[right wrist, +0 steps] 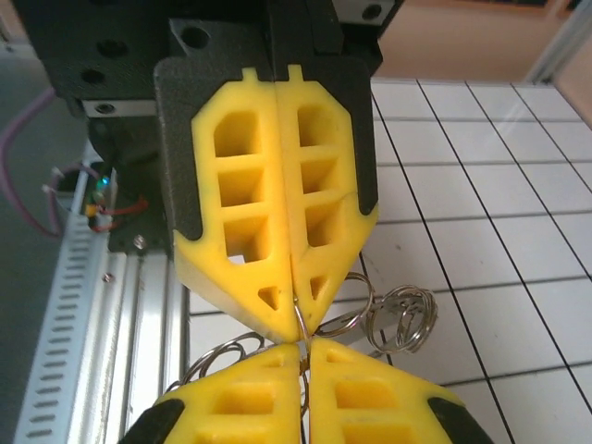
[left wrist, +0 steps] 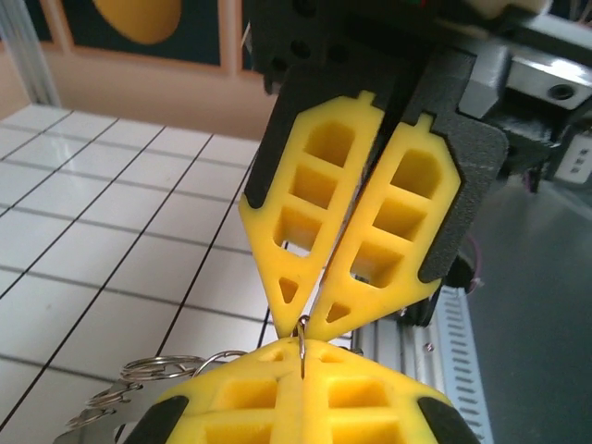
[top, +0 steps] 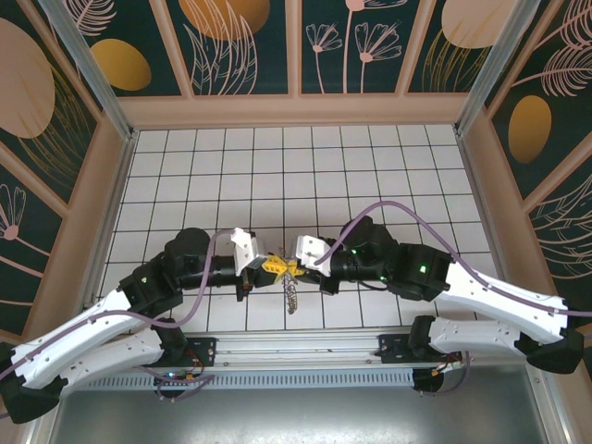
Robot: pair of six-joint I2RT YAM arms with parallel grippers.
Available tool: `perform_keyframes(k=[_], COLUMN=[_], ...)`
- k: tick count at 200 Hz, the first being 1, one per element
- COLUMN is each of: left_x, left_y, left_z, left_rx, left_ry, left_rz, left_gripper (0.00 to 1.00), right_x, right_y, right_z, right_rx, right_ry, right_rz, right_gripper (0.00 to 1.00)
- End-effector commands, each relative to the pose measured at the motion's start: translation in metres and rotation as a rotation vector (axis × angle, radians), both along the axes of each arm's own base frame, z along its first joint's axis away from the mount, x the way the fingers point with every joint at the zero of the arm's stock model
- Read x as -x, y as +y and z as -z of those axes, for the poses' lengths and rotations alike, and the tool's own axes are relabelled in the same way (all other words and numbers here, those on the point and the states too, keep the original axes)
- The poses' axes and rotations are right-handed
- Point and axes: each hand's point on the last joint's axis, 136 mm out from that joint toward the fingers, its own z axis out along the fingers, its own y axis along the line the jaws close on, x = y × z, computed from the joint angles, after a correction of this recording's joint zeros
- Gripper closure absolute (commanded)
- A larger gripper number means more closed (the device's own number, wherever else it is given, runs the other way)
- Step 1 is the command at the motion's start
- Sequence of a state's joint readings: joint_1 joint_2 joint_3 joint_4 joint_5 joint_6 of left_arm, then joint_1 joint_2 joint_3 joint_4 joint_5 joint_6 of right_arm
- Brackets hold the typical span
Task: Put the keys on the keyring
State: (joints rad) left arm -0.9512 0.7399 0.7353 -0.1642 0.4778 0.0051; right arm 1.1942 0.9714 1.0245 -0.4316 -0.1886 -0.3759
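Observation:
My two grippers meet tip to tip above the near middle of the tiled floor. The left gripper (top: 279,267) (left wrist: 302,350) is shut, its yellow fingers pinching a thin wire ring of the keyring (left wrist: 159,369). The right gripper (top: 289,270) (right wrist: 303,348) faces it, jaws a hairline apart with the same ring's wire between the tips. From the pinch, the rest of the keyring (top: 290,296) (right wrist: 400,319) dangles as silvery linked rings. The keys are hidden.
The white tiled floor (top: 305,176) stretches away behind the grippers. An aluminium rail (top: 296,350) with the arm bases runs along the near edge, just below the dangling links. Wooden walls (top: 296,111) close the back and sides.

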Motion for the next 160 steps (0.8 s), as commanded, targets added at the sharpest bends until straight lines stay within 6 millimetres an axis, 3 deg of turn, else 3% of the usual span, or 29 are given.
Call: perform_keyframes(k=[1, 72, 114, 160], left_x=[0.017, 0.030, 0.032, 0.032], left_y=[-0.004, 0.002, 0.003, 0.004], left_z=[-0.038, -0.056, -0.055, -0.056], left_rx=[0.149, 0.254, 0.256, 0.257], left_ry=[-0.061, -0.096, -0.097, -0.105], left_rz=[0.096, 0.149, 0.154, 0.155], left_gripper=[1.00, 1.00, 1.00, 1.00], right_x=[0.013, 0.012, 0.008, 0.011], right_y=[0.011, 0.013, 0.011, 0.010], right_z=[-0.016, -0.013, -0.020, -0.026], right_rx=[-0.104, -0.115, -0.147, -0.186], right_ry=[0.020, 0.030, 0.018, 0.020], right_rz=[-0.064, -0.061, -0.033, -0.041], right_gripper=[0.86, 0.85, 0.77, 0.77])
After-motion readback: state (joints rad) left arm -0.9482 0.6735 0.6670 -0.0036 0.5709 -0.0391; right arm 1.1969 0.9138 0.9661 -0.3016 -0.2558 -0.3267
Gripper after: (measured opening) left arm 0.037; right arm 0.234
